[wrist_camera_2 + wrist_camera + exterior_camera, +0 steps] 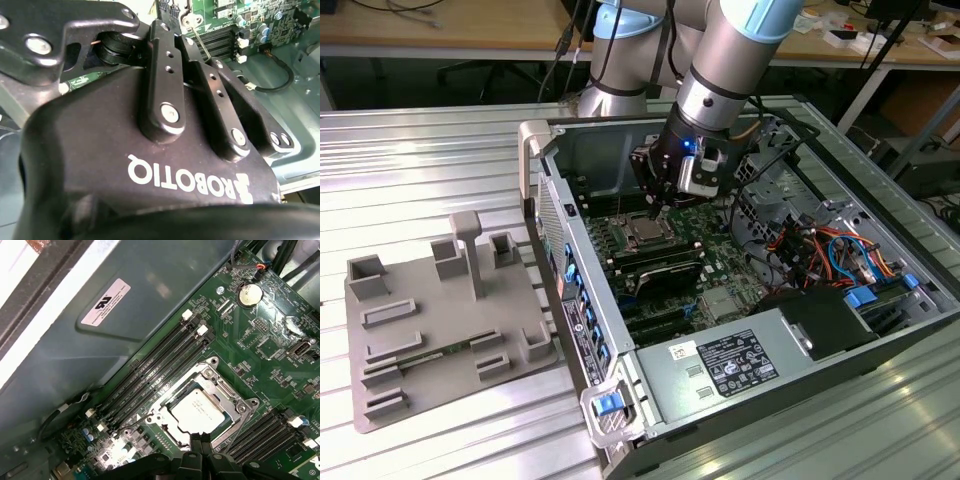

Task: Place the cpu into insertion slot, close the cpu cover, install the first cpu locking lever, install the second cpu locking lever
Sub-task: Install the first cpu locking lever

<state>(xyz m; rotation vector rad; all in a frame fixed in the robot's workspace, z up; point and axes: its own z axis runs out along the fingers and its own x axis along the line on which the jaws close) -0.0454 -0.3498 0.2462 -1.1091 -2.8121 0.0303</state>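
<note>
One claw (201,444), fingertips drawn narrow with nothing seen between them, hangs just above the edge of the insertion slot (167,426). The cpu (197,407) lies flat in that slot, silver top up: placement judged done. The cpu cover (231,396) appears lowered, its frame round the chip: closing judged done. A thin wire rod, probably a locking lever (199,42), stands beside the fingers in the second wrist view; whether either lever is latched cannot be told, so both count as outstanding. Long black memory slots (160,365) flank the socket on the green board (270,355). The case wall (100,365) rises close by; cable bundles (820,250) lie well apart. A grey fixture plate (430,320) rests on the surface (420,150) beside the case.
</note>
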